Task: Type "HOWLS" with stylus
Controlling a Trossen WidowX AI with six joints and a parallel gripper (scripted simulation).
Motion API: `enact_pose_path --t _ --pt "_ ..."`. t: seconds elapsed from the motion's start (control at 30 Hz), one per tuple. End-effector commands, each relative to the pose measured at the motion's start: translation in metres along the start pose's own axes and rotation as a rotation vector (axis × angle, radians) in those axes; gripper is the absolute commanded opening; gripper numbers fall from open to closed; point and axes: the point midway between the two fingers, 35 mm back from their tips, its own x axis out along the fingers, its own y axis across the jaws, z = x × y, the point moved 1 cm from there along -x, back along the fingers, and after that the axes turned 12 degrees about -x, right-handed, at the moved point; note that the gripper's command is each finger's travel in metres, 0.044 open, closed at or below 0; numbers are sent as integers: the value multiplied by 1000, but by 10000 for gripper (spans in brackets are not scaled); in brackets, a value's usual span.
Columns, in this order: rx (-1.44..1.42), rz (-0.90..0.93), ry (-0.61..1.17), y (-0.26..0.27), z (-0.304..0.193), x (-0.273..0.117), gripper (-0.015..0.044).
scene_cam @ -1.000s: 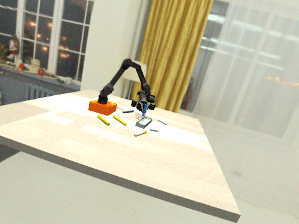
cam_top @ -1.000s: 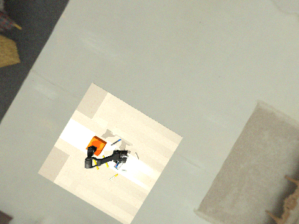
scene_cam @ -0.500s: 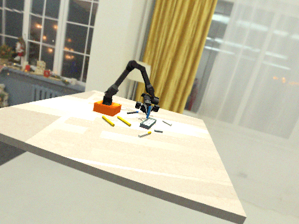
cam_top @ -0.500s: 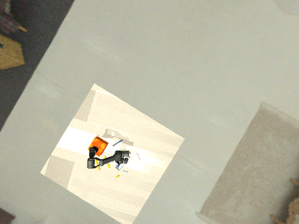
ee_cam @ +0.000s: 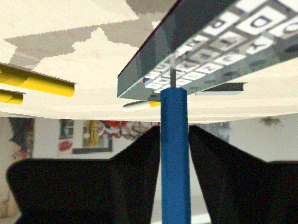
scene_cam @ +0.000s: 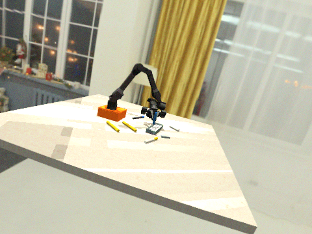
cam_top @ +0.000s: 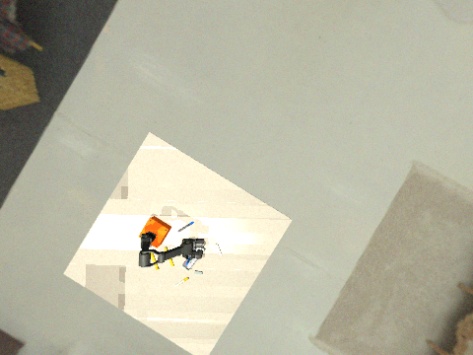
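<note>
The keyboard is a small dark slab with white lettered keys, lying on the table. In the wrist view it runs from the centre to the upper right. My gripper is shut on the blue stylus and holds it upright with the thin grey tip down. The tip overlaps the keys towards the keyboard's far end in the wrist view. The letters around the tip are too blurred to read, and I cannot tell whether it touches a key.
Two yellow bars lie near the orange base. A blue-ended dark pen lies behind. A white-and-yellow marker, a small grey block and a thin grey stick lie around the keyboard.
</note>
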Motion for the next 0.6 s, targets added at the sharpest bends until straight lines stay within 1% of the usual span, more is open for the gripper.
enact_pose_path --t 0.0,0.2,0.43,0.57 --pt "3 0 3 0 0 0 81" --pt "3 0 3 1 -3 -1 81" --pt "3 0 3 6 -28 -17 81" --pt "3 0 3 7 -31 -18 81"
